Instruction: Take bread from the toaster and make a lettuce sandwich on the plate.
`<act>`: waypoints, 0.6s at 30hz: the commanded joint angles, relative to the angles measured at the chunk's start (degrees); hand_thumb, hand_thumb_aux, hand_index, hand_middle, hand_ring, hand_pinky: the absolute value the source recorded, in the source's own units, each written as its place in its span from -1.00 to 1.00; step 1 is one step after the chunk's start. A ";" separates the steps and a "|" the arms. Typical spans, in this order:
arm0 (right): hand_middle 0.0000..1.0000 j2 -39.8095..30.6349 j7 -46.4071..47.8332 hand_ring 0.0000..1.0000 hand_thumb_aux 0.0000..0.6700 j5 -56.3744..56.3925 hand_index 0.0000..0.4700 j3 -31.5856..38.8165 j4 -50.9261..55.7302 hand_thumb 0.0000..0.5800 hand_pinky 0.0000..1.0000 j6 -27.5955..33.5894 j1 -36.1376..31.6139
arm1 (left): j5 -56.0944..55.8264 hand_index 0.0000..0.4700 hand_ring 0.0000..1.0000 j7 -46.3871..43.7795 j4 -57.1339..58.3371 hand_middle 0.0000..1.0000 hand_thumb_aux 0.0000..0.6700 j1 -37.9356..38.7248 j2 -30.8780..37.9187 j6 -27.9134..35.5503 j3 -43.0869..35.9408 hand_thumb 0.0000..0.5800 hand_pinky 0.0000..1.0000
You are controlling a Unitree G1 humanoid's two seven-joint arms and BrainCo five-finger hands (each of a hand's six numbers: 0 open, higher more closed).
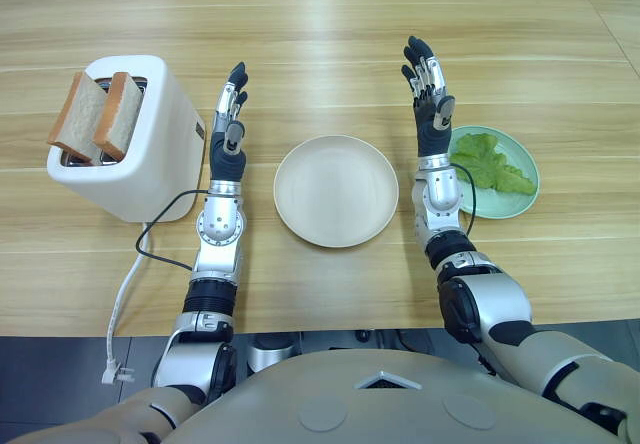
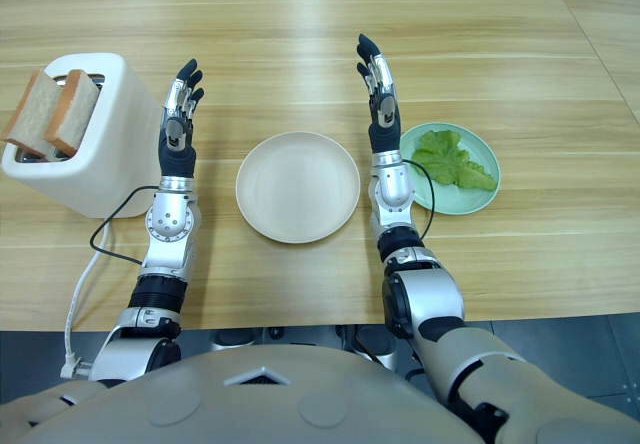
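A white toaster [image 1: 140, 164] stands at the left of the wooden table with two bread slices [image 1: 98, 116] sticking up out of its slots. An empty beige plate [image 1: 336, 190] lies in the middle. A lettuce leaf [image 1: 487, 162] rests on a small green plate [image 1: 525, 196] at the right. My left hand [image 1: 231, 114] is just right of the toaster, fingers straight, holding nothing. My right hand [image 1: 426, 82] is between the two plates, slightly farther back, fingers straight and empty.
The toaster's white cable [image 1: 122, 304] runs down past the table's front edge to a plug [image 1: 116, 371]. A dark cable [image 1: 165, 226] loops beside my left forearm. The far half of the table [image 1: 320, 14] is bare wood.
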 commanded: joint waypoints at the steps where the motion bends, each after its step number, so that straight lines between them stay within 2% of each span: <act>1: -1.00 0.07 0.68 -1.00 -1.00 0.77 -1.00 -0.61 -0.94 -1.00 -1.00 -0.54 0.52 | -0.01 -1.00 -1.00 -0.29 -0.38 -1.00 -1.00 0.61 0.03 0.11 -0.10 -1.00 -1.00; 4: -1.00 0.16 0.73 -1.00 -1.00 0.96 -1.00 -0.69 -0.89 -1.00 -1.00 -0.24 0.45 | 3.07 -1.00 -1.00 0.94 -5.08 -1.00 -1.00 1.52 0.78 0.18 -0.05 -1.00 -1.00; 7: -1.00 0.37 0.84 -1.00 -1.00 0.81 -1.00 -0.55 -0.58 -1.00 -1.00 -0.01 0.21 | 10.70 -1.00 -1.00 3.51 -18.62 -1.00 -1.00 3.92 2.55 3.64 2.39 -1.00 -1.00; 12: -1.00 0.80 0.85 -1.00 -1.00 0.92 -1.00 -0.63 0.04 -1.00 -1.00 0.57 -0.44 | 21.86 -1.00 -1.00 4.75 -40.42 -1.00 -1.00 6.38 7.62 18.72 13.78 -1.00 -1.00; 18: -1.00 1.10 1.13 -1.00 -1.00 0.94 -1.00 -0.62 0.08 -1.00 -1.00 0.66 -0.60 | 31.96 -1.00 -1.00 4.53 -48.03 -1.00 -1.00 11.39 15.42 34.68 29.42 -1.00 -1.00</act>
